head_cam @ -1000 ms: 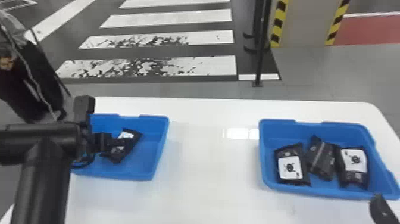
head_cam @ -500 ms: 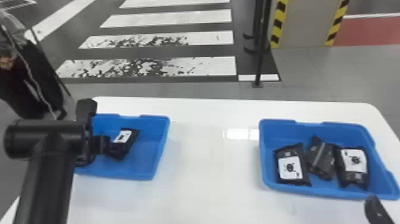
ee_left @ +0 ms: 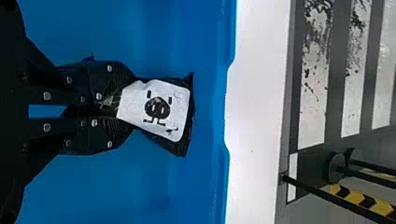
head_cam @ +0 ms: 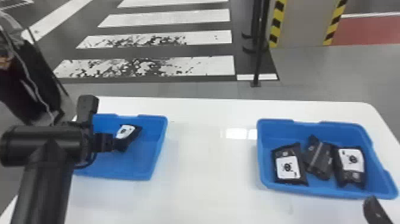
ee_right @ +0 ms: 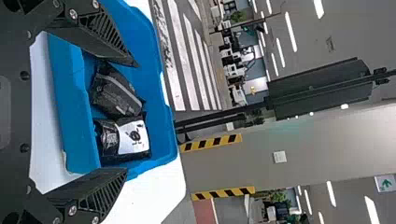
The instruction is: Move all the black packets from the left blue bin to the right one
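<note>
While right bin (head_cam: 293,132) holds three packets (head_cam: 287,166), fourth packet (ee_left: 156,109) waits in left bin (head_cam: 128,165), pinched by left gripper (ee_left: 119,109); right gripper (ee_right: 130,118) gapes empty

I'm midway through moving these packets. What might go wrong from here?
The left pincer grips its packet by one end, so it might slip or swing when carried.

Three packets sit close together in the right bin, so the next could land on top.

The open right pincer is by that bin and may obstruct the left arm.
</note>
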Robot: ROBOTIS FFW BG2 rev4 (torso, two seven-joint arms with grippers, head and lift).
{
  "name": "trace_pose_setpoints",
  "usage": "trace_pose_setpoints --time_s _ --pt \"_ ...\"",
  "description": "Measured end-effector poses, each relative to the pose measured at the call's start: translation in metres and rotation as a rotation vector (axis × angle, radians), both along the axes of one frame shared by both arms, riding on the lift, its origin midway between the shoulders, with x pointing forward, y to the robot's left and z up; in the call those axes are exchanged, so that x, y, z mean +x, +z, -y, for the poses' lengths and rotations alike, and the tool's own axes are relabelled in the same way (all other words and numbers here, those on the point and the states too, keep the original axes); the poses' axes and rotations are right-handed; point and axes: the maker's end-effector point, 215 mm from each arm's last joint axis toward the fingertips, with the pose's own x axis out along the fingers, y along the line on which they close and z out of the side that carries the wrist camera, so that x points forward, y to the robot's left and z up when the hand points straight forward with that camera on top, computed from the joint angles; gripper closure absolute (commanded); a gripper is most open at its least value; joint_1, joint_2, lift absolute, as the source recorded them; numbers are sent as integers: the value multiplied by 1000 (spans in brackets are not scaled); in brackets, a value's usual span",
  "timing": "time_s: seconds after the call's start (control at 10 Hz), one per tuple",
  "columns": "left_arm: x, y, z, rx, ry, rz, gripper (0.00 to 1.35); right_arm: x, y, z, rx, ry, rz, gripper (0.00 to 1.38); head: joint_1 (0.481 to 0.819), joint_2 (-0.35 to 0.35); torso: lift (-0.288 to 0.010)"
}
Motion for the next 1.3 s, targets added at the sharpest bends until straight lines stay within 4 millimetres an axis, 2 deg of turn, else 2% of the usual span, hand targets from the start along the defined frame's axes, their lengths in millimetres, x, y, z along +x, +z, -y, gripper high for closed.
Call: trace_pose_setpoints --time_s 0.1,0.3,0.4,0.5,0.7,0.9,1.1,1.3 --pt "-7 21 8 -5 -15 54 1210 0 2 -1 0 3 4 156 695 100 -146" --pt "-18 59 38 -39 -76 152 1210 4 9 -8 9 21 20 156 695 76 -146" --pt "-25 75 65 -68 -132 199 1210 9 17 -20 40 44 42 154 695 56 -146" --pt "-28 86 101 -115 -210 238 1210 15 27 -39 90 82 68 156 695 31 -146" --pt "-38 100 181 -232 -368 284 1210 31 43 -88 193 213 108 156 695 -12 -146" --pt "-53 107 247 -331 -490 297 1208 49 47 -122 243 339 103 154 695 -50 -146" --pt "-71 110 303 -406 -597 283 1208 69 51 -142 263 418 102 154 695 -100 -146" --pt "-89 115 346 -471 -681 267 1208 85 59 -160 282 468 107 154 695 -129 -146"
